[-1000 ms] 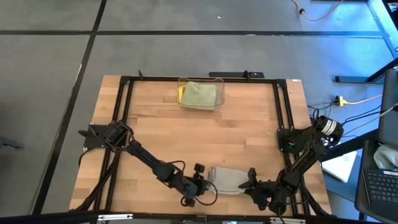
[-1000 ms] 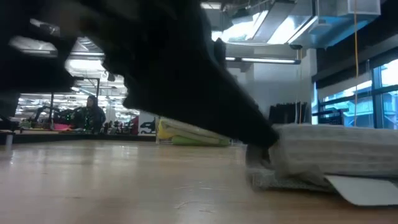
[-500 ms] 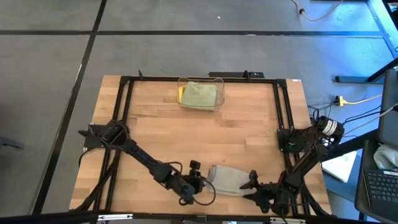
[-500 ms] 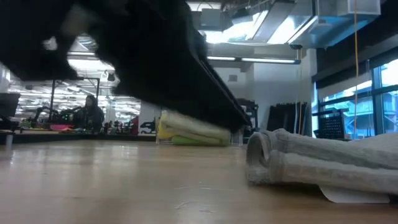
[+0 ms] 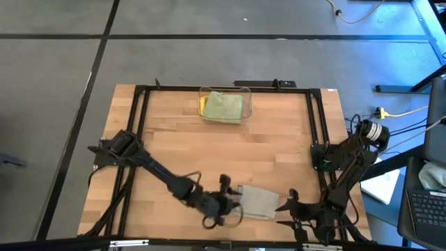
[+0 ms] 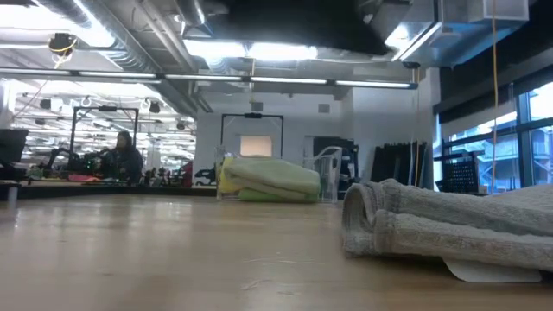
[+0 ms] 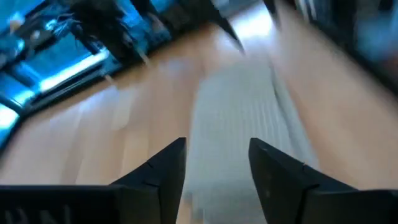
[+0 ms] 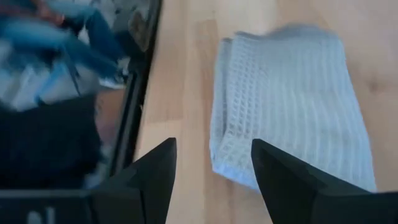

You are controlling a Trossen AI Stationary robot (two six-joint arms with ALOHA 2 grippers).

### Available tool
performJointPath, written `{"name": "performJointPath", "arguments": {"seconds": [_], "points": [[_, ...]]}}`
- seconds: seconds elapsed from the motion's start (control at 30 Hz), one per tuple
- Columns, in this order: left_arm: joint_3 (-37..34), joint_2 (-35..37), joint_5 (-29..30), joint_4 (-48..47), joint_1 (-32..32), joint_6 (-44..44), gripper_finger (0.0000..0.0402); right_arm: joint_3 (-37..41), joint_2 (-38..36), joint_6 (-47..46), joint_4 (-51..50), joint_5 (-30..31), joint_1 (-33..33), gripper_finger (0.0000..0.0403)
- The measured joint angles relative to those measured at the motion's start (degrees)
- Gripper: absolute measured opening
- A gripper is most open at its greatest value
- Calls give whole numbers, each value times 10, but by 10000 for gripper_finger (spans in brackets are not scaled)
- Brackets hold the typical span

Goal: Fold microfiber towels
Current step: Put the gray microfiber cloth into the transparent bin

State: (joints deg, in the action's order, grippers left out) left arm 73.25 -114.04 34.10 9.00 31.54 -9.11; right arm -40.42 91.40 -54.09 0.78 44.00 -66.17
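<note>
A grey microfiber towel [image 5: 258,201] lies folded near the table's front edge, its folded end [image 6: 363,226] turned toward the left. It also shows ahead of each wrist camera [image 7: 239,112] [image 8: 292,99]. My left gripper [image 5: 228,196] stands open just left of the grey towel and above it, pointing at it [image 7: 214,146]. My right gripper [image 5: 284,208] stands open just right of the towel, near its corner [image 8: 214,146]. Green and yellow towels [image 5: 223,106] lie folded in the clear bin [image 5: 245,94] at the far edge.
The black frame rails [image 5: 317,139] run along both sides of the table, and the right one [image 8: 140,93] passes close by my right gripper. The wood between the grey towel and the bin [image 6: 268,181] holds nothing. A person [image 6: 125,155] sits far off in the room behind.
Both grippers have come off the grey towel's two ends and risen. The left arm has lifted to the top of the low view. The right gripper has drawn back a little toward the right edge and rolled. The towel stays folded where it was, its upper layers settling.
</note>
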Motion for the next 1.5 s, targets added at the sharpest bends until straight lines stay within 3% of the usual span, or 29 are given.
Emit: {"name": "performJointPath", "arguments": {"seconds": [0.07, 0.13, 0.3, 0.4, 0.53, 0.7, 0.97, 1.1, 1.23, 1.5], "points": [[4, 1, -40, 56, -22, 64, 174, 0, -10, -80, -17, 1, -1, 210], [4, 2, -117, 86, -48, 126, 180, 0, -22, -138, -36, 0, -1, 210], [3, 1, -367, 53, -116, 240, 180, 0, -76, -165, -125, -68, 32, 221], [3, 1, -436, 52, -143, 255, 180, 0, -128, -153, -200, -132, 80, 238], [3, 1, -427, 75, -147, 240, 180, 0, -199, -84, -266, -177, 145, 256], [-3, 1, -320, 75, -117, 207, 180, 14, -266, 13, -297, -281, 264, 261], [-63, 1, -230, 184, -65, 192, 180, 109, -257, 128, -184, -601, 511, 262], [-105, 1, -204, 237, -55, 194, 180, 164, -227, 140, -84, -733, 594, 262], [-129, 1, -198, 256, -58, 207, 180, 208, -188, 105, 52, -810, 607, 262], [-132, 1, -201, 259, -65, 209, 179, 201, -62, 96, 133, -811, 553, 262]]}}
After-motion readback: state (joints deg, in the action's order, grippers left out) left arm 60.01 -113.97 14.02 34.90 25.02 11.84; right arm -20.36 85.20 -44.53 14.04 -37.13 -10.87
